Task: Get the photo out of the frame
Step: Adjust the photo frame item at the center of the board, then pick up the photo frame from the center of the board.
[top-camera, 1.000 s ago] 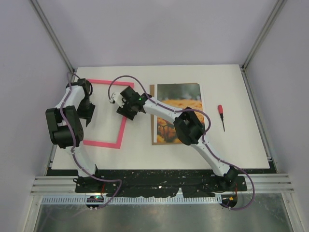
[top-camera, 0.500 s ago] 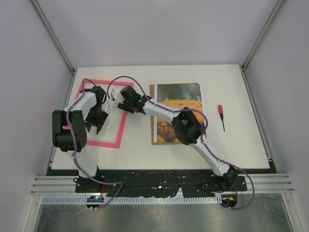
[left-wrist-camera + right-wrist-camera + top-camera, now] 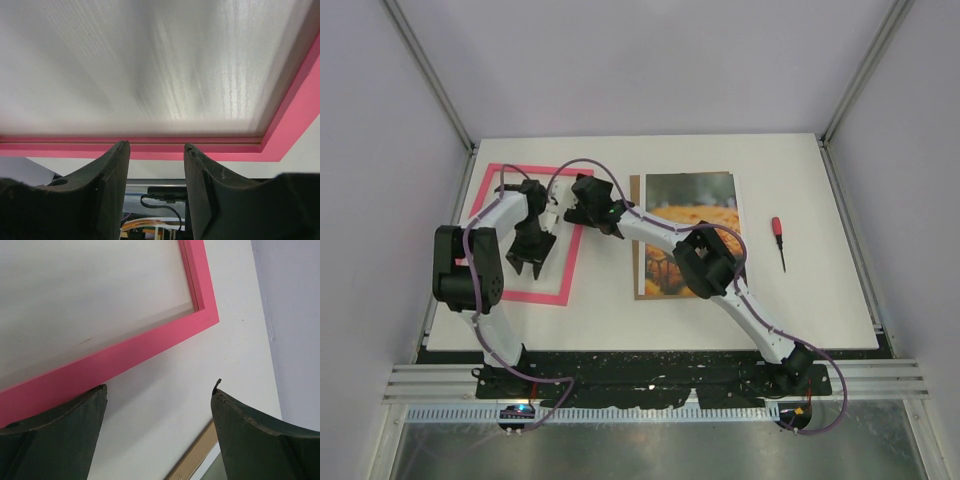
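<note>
Left gripper (image 3: pixel 156 145): half parted, empty, poised inside frame (image 3: pixel 530 297), by its near rail.
Right gripper (image 3: pixel 160 387): spread wide, empty, over frame's right rail.
Photo (image 3: pixel 692 200): mid-table (image 3: pixel 800 290), apart from frame.

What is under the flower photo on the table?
A brown backing board shows as a thin strip along the left edge of the photo. The rest is covered by the photo, and the right arm crosses it from upper left to lower right.
</note>
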